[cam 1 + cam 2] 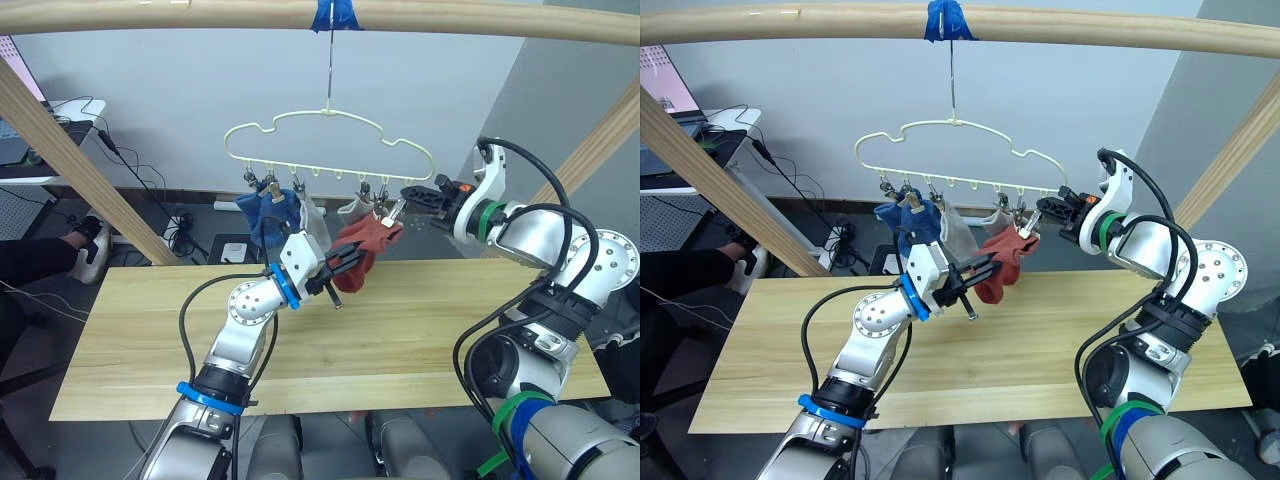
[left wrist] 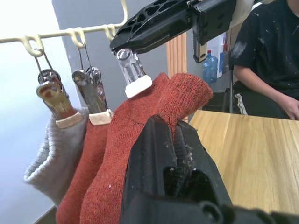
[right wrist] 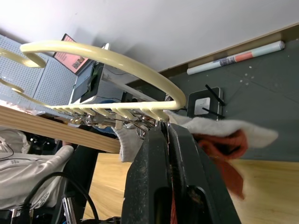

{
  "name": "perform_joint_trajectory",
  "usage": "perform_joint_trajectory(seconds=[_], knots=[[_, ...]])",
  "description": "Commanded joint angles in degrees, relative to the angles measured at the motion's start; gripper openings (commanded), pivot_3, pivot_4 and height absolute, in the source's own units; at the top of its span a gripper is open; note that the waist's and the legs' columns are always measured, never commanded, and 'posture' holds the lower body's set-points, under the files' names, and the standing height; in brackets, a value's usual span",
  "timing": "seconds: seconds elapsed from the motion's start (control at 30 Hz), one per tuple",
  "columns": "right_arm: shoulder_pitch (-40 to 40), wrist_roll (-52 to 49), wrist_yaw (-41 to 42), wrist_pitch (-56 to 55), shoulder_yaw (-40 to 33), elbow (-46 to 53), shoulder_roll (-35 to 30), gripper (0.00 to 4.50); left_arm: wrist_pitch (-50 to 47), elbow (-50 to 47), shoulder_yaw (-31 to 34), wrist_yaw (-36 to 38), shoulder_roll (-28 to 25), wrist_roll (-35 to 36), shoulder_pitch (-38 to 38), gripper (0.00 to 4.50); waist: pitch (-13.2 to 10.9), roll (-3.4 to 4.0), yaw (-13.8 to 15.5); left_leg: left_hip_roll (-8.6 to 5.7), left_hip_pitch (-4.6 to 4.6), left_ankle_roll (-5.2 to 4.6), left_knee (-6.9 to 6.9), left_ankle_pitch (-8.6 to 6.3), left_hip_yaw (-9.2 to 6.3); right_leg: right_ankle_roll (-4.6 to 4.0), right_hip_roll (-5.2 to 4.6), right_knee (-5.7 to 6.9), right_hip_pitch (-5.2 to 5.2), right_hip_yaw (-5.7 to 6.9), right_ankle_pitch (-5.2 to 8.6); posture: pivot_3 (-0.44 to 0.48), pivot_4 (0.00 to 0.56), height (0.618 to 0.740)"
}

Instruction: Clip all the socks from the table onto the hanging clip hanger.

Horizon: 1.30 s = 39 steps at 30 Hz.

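The pale-yellow clip hanger (image 1: pixel 330 140) hangs by its hook from the top pole. Clipped along its bar are two blue socks (image 1: pixel 265 218), grey socks (image 1: pixel 312 215) and a rust-red sock (image 2: pixel 88 163). My left gripper (image 1: pixel 345 265) is shut on the cuff of a second rust-red sock (image 2: pixel 140 135), holding it up beneath a silver clip (image 2: pixel 133 74). My right gripper (image 1: pixel 405 198) is shut on that clip's handles. The clip's white pad lies against the sock's top edge. I see no socks on the light-wood table (image 1: pixel 450 330).
Thick wooden frame poles (image 1: pixel 75 165) slant up on both sides, with a crossbar (image 1: pixel 480 20) overhead carrying blue tape. A person in a black shirt (image 2: pixel 266 56) sits beyond the table's end. Cables and a desk stand at the back left.
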<state>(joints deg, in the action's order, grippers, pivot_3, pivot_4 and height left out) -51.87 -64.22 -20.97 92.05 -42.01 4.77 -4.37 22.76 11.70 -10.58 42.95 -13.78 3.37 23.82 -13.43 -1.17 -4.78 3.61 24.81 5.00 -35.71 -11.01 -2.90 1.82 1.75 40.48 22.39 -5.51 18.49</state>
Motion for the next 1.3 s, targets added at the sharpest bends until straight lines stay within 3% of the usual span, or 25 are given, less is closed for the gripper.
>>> perform_joint_trajectory(seconds=[0.03,0.3,0.4,0.63,0.73,0.77,0.97,1.13,1.3], knots=[[-0.27,-3.75,-3.37,0.45,-0.88,0.0,-0.2,0.0,2.03,-0.73,-0.25,-1.03,0.35,-0.26,1.1,0.03,0.0,0.0,0.0,0.0,0.0,0.0,0.01,0.0,0.0,0.0,0.0,-0.02,0.0,0.0,0.0,-0.083,0.189,0.74],[0.72,-8.72,-6.32,0.45,1.01,-1.18,-1.86,0.0,2.77,-0.56,-0.31,-2.04,0.3,-0.56,1.59,0.03,0.0,0.0,-0.01,0.0,0.04,-0.02,0.07,-0.01,0.0,0.0,0.0,-0.14,0.0,0.0,0.0,-0.076,0.186,0.74],[0.85,-9.5,-6.4,0.2,1.15,-1.45,-2.13,0.67,2.78,-0.67,-0.46,-1.9,0.18,-0.55,1.45,0.0,0.0,0.0,0.0,0.01,0.04,-0.02,0.12,-0.01,0.01,0.0,0.0,-0.18,0.0,0.0,0.0,-0.075,0.185,0.74],[1.69,-11.18,-4.96,-1.23,3.43,-0.66,-4.5,3.14,1.07,0.04,-1.14,-0.58,0.19,0.08,1.89,0.0,0.0,0.0,-0.15,0.03,0.04,-0.02,0.32,-0.01,0.04,-0.01,0.0,-0.3,0.04,0.0,-0.01,-0.08,0.183,0.74],[3.29,-10.09,-0.3,-1.87,6.84,2.37,-8.82,4.31,-3.78,-0.03,-2.06,2.02,0.7,2.48,1.77,0.8,0.0,0.0,-0.08,0.02,0.05,-0.02,0.43,-0.01,0.05,-0.01,0.0,-0.45,0.04,0.0,-0.01,-0.087,0.187,0.74],[4.16,-9.19,2.55,-2.45,8.88,4.28,-11.34,4.5,-6.08,-0.17,-2.61,3.22,0.87,3.33,1.53,1.02,0.0,0.0,-0.04,0.01,0.06,-0.02,0.49,0.0,0.06,-0.01,-0.01,-0.51,0.04,-0.01,-0.01,-0.091,0.189,0.74],[15.0,-0.77,18.06,-11.12,20.12,15.2,-25.11,4.5,-15.76,-2.84,-3.32,6.96,0.11,6.39,-0.29,2.91,0.0,0.01,-0.2,0.08,0.07,-0.02,0.74,-0.01,0.1,0.05,0.0,-0.71,0.07,0.05,0.04,-0.109,0.198,0.74],[28.73,12.57,31.44,-27.85,28.58,22.35,-33.18,4.5,-24.17,-6.68,0.81,8.33,-5.37,9.92,-4.25,4.39,0.0,0.01,-0.54,0.09,0.0,-0.01,0.74,0.0,0.16,0.06,0.01,-0.67,0.07,-0.04,0.05,-0.107,0.204,0.74],[39.31,23.14,40.72,-42.93,33.5,25.37,-36.04,4.5,-32.95,-9.74,9.38,9.06,-14.84,15.23,-10.4,4.47,-0.08,0.02,-0.85,0.13,-0.08,-0.01,0.74,0.0,0.15,0.3,0.03,-0.6,0.06,-0.03,0.19,-0.082,0.215,0.74]])
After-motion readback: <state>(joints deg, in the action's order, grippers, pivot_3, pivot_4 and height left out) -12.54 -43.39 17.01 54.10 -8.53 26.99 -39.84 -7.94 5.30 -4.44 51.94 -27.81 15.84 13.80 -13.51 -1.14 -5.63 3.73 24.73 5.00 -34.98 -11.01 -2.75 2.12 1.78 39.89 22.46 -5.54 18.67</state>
